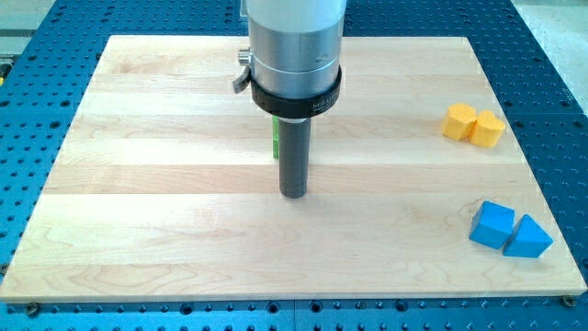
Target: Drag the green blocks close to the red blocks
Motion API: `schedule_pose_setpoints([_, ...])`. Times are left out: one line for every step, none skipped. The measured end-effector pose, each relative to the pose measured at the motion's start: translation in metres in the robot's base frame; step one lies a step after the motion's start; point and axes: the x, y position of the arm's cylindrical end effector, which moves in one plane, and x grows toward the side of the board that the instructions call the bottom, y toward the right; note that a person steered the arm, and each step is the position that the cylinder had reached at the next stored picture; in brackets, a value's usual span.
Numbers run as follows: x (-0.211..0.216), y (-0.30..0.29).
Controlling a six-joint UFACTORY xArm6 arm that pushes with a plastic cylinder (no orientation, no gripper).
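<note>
Blue blocks sit nearest the camera, by the bench's right edge toward its bottom-right corner: a blue cube and a blue wedge-like block, touching side by side, wedge closer to the corner.

Up the same right edge, toward the top-right corner, two yellow blocks touch each other: one yellow hexagonal or pentagonal block and one yellow block of unclear shape, maybe pentagonal.

No pincer on this arm, so no open/closed state to report; it ends in a dark rod under a grey cylindrical mount. My tip rests on the wooden bench near the centre, touching nothing I can see.

Green block: only a thin sliver shows, just left of the rod's upper part, behind it toward the bench's top edge. Shape can't be made out; mostly hidden by the rod and mount. Can't tell whether more than one green block is there, or whether the rod touches it.

Red blocks: not visible in this view.

Bench sits on a blue perforated base.
</note>
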Motion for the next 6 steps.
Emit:
schedule_pose_setpoints([-0.045, 0.000])
schedule_pose_setpoints([-0.091, -0.021])
schedule_pose_setpoints([-0.091, -0.039])
schedule_pose_setpoints([-0.091, -0.043])
schedule_pose_setpoints([-0.087, -0.076])
schedule_pose_setpoints([-0.108, -0.044])
